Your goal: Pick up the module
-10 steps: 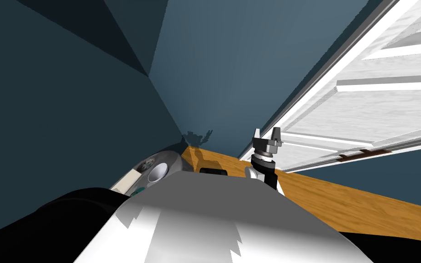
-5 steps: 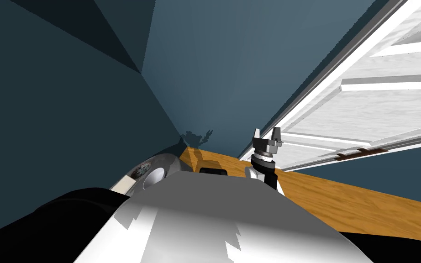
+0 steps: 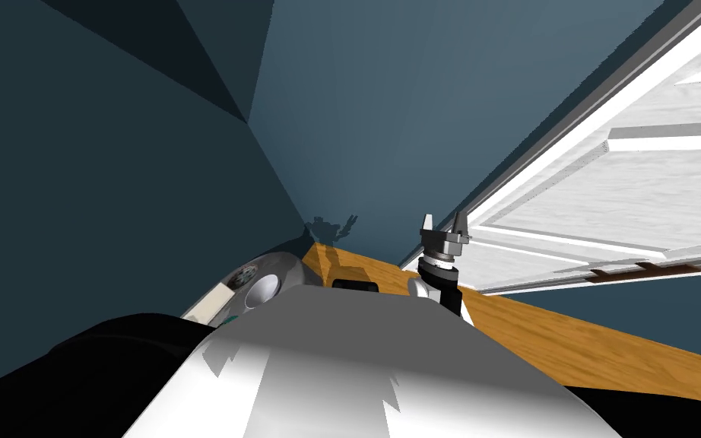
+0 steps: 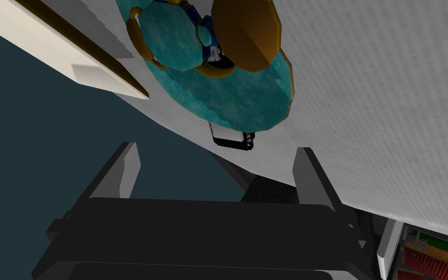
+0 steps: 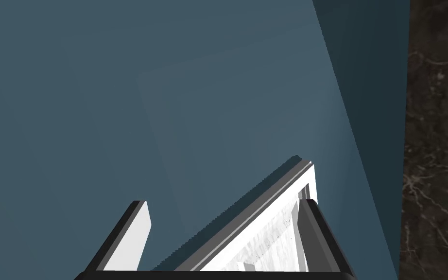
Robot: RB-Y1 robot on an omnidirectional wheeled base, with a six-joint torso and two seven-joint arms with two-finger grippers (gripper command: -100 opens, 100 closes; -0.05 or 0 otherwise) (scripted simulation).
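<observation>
In the left wrist view my left gripper (image 4: 215,148) is open over a pale grey surface (image 4: 388,121). Just past its fingertips lies a small black bracket-shaped thing (image 4: 230,141), which may be the module; I cannot tell for sure. Beyond it sits a teal disc (image 4: 237,97) carrying a brown disc (image 4: 242,31), a smaller teal disc (image 4: 169,39) and a blue and white piece (image 4: 208,46). My right gripper (image 3: 444,220) is raised in front of my chest, open and empty, with its fingers (image 5: 138,233) toward the blue wall.
A round grey table (image 3: 284,266) at my left holds a white bowl-like shape (image 3: 263,287) and a cream slab (image 3: 212,304). A white panelled door (image 3: 630,190) stands at the right over a wooden floor (image 3: 569,334). Blue walls (image 3: 356,114) close the corner ahead.
The whole head picture has shifted slightly, with the door sliding right, so my head or base has turned a little. Both arms keep their pose.
</observation>
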